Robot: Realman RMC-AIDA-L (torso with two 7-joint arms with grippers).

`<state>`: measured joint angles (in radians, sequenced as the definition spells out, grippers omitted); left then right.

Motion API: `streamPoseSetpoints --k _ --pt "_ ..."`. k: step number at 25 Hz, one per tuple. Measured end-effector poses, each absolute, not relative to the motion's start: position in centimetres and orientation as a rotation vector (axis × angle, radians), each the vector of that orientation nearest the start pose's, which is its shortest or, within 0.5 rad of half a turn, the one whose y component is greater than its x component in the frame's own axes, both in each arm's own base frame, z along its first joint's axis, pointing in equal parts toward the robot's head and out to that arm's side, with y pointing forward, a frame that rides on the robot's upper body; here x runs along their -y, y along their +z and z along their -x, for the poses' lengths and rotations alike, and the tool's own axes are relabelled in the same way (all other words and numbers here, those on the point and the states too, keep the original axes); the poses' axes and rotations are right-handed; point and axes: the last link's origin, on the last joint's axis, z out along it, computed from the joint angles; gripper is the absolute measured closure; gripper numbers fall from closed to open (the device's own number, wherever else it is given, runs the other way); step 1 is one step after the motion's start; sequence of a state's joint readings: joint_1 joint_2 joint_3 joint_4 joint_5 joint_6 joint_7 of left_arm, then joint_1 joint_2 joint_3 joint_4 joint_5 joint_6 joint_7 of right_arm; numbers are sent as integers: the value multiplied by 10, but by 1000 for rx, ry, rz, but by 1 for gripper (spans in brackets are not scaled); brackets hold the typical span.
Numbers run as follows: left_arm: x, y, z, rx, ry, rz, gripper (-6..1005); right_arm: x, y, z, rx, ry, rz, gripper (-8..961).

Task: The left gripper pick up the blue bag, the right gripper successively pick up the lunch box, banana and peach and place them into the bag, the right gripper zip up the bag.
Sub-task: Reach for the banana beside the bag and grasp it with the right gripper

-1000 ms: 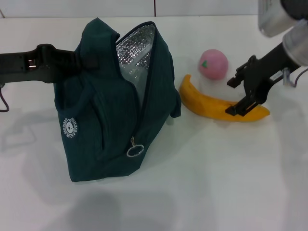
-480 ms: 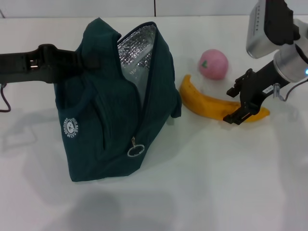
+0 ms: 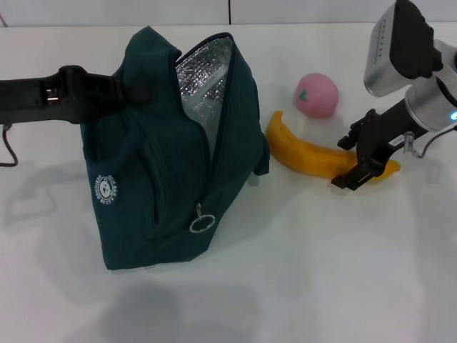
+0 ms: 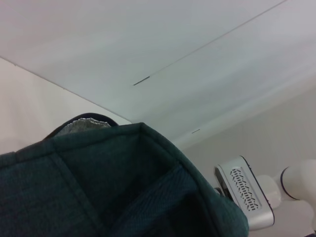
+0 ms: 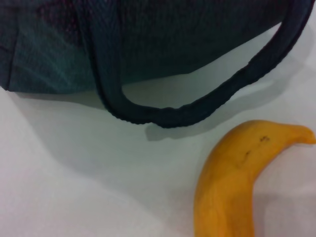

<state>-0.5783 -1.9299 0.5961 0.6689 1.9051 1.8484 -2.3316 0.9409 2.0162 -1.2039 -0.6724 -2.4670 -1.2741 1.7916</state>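
White table [image 3: 300,271] fills the head view, with the blue bag [image 3: 171,164] standing on it, mouth unzipped and silver lining showing. The left gripper [image 3: 107,91] reaches in from the left and holds the bag's upper edge; how its jaws stand cannot be told, since fabric hides them. Right of the bag lies the banana [image 3: 314,153], and the peach [image 3: 317,94] sits just behind it. The right gripper [image 3: 360,158] stands at the banana's far end, jaws spread around it.

Only the right wrist view shows a loop handle [image 5: 197,108] lying on the table near the banana's tip. The left wrist view shows bag fabric across its lower left.

Since a second ago the right gripper has come down to the table at the banana's end; the banana has not moved.

A round white logo [image 3: 105,189] marks the bag; its lettering is unreadable.
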Motion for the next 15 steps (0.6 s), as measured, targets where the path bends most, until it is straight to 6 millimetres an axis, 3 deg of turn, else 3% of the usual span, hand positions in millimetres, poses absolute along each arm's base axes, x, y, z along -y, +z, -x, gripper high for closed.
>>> streamPoseSetpoints --k 4,15 --pt "-334 79 243 1771 -1028 2526 956 -416 -35 -184 -209 -447 2916 221" --pt "-333 79 244 1778 -1025 2522 957 -411 -34 -185 -192 -472 2931 454"
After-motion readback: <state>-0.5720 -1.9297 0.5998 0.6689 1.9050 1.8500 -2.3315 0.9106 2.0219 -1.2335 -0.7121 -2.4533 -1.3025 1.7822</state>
